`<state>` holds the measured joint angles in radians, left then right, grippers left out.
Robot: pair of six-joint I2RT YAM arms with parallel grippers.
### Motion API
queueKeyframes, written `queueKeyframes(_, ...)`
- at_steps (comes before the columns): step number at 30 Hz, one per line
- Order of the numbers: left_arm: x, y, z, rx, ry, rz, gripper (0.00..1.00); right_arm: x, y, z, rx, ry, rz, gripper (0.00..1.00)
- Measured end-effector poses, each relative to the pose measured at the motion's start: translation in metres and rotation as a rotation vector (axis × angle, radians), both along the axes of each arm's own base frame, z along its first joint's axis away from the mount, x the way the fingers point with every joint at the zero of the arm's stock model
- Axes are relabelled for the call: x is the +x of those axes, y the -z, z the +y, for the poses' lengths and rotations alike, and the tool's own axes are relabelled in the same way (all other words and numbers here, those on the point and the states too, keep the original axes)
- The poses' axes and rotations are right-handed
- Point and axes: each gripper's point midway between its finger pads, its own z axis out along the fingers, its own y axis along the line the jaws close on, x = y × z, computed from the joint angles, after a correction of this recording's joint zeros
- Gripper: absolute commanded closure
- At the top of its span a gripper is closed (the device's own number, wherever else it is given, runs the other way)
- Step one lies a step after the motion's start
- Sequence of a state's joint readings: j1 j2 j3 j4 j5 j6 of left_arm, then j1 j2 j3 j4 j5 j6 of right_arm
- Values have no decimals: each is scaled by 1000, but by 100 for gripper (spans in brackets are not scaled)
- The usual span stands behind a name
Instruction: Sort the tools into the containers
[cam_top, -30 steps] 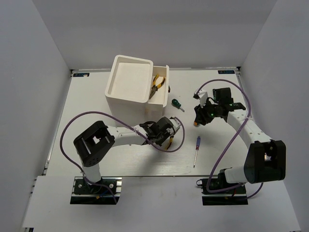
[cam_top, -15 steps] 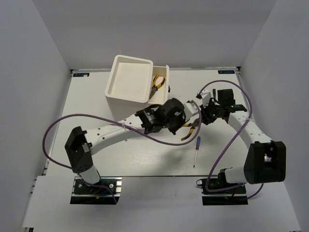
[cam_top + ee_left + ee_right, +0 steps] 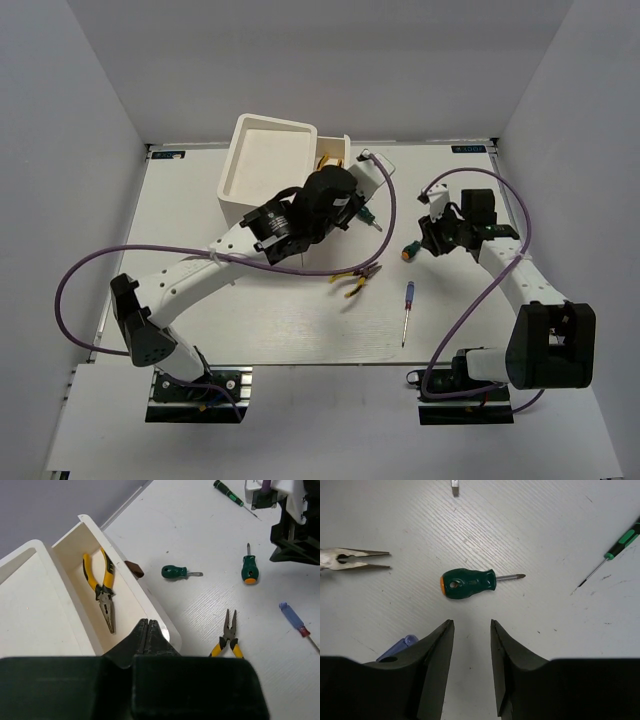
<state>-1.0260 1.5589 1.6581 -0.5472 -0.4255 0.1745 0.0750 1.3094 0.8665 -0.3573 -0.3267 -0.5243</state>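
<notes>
Left end effector swung over narrow bin, shut, empty.

We are seeing yellow-handled pliers lying inside the narrow bin, with the other pliers, green screwdriver, orange-capped screwdriver and blue screwdriver lying outside.

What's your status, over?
Left gripper shut, empty. Right gripper open, facing orange-capped screwdriver. One pliers in narrow bin, other pliers on table. Nothing blocking.

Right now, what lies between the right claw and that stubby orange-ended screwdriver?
Nothing: in the right wrist view, only bare table separates the right gripper from the orange-ended screwdriver.
</notes>
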Motion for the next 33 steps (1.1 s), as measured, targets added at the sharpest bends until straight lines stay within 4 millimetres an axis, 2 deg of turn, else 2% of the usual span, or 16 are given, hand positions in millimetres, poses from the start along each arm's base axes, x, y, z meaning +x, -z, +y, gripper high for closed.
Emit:
queueKeyframes(4, -1, 4, 1, 15, 13, 12, 100, 3, -2, -3, 11, 13, -7, 50)
queueKeyframes(5, -3, 7, -2, 19, 33, 25, 100, 2, -2, -2, 19, 11, -6, 44)
queueKeyframes(7, -10, 16, -13, 21, 96, 63, 83, 1, -3, 1, 38, 4, -2, 40)
queueKeyframes(8, -14, 23, -20, 28, 133, 88, 71, 1, -4, 3, 52, -6, -2, 37)
queueKeyframes(9, -19, 32, -28, 38, 174, 117, 51, -1, -4, 6, 65, -16, 2, 36)
queueKeyframes(12, -34, 75, -54, 70, 279, 235, 42, -4, -5, 13, 103, -47, 9, 36)
queueKeyframes(13, -40, 94, -59, 88, 304, 276, 40, -5, -5, 15, 111, -54, 11, 36)
queueKeyframes(15, -53, 138, -58, 137, 332, 365, 40, -6, -6, 17, 122, -63, 11, 36)
queueKeyframes(17, -71, 184, -45, 201, 345, 468, 40, -6, -6, 18, 125, -66, 12, 36)
queueKeyframes(19, -85, 215, -32, 245, 342, 549, 40, -6, -6, 18, 126, -66, 12, 36)
queueKeyframes(25, -100, 260, -18, 260, 306, 643, 40, -7, -5, 14, 127, -54, 19, 34)
queueKeyframes(33, -92, 309, -21, 290, 238, 675, 41, -9, -4, 14, 128, -53, 29, 34)
